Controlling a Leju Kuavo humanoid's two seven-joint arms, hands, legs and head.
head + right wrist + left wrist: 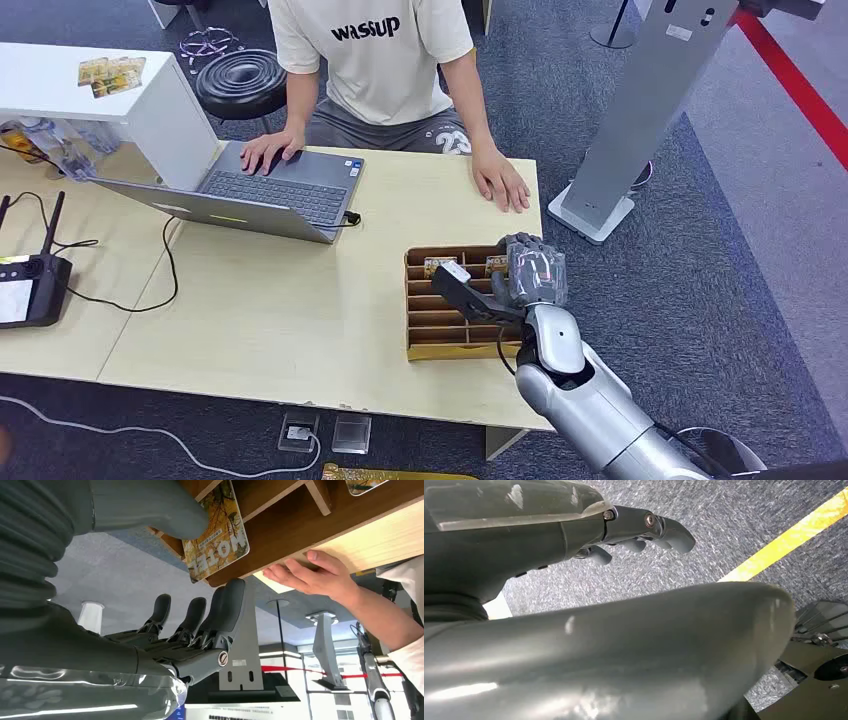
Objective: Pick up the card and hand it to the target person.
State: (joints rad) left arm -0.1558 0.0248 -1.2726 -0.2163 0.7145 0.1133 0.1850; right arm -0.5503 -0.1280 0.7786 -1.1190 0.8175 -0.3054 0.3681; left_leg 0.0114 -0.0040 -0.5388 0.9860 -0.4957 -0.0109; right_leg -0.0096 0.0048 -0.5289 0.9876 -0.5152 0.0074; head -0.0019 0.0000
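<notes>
Bare bench (300, 310) lay left of the slotted tray (425, 320); beyond the tray rested a person's hand (500, 182), the laptop (270, 195) further left.

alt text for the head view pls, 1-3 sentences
The robot's right hand reaches over a wooden slotted card holder on a light wooden table, near a card in a far slot. Across it sits a person, hands on a laptop and the table.

Open laptop (262, 190) beside black controller (30, 288).
</notes>
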